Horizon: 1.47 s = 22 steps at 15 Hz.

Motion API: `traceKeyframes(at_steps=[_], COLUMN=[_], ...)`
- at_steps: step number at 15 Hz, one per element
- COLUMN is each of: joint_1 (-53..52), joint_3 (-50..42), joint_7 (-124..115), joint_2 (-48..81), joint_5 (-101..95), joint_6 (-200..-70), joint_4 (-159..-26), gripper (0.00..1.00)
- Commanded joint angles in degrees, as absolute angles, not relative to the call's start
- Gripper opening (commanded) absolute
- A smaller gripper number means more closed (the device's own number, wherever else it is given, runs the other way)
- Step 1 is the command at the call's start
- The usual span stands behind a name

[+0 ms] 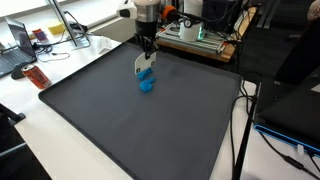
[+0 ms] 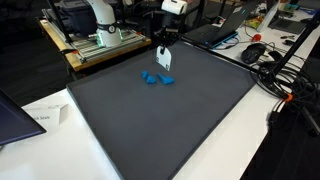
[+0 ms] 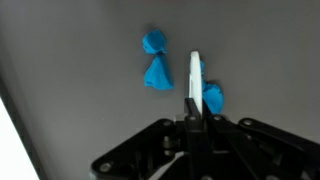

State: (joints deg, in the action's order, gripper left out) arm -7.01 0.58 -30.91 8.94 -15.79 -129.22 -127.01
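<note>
Pinching a white card [image 3: 195, 72], the tool [image 3: 191, 108] hangs above blue pieces [image 3: 157, 73] on a mat [image 1: 120, 125].

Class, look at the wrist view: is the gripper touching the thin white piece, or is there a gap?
Touching. The wrist view shows the gripper shut on the white piece, one end pinched between its jaws.

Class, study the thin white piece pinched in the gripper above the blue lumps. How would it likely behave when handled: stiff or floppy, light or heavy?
The white piece is probably stiff: it stands straight out from the shut gripper without drooping. Seen edge-on it looks very thin, so likely light. Its flat sides suggest sliding, not rolling, on the mat.
</note>
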Motion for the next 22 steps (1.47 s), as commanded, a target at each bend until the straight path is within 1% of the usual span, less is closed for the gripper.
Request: traceKeyframes(at_steps=[1, 12, 22], joint_1=[-5.1, -2.2, 0.1], joint_3=[1.3, 1.8, 4.7], joint_7=[-22.0, -1.9, 12.8], joint_2=[6.9, 10.7, 13.7], joint_5=[-8.5, 7.0, 19.0], joint_6=[-131.5, -134.8, -136.1], joint_4=[-129.5, -128.7, -128.5], gripper=[0.01, 0.01, 0.01])
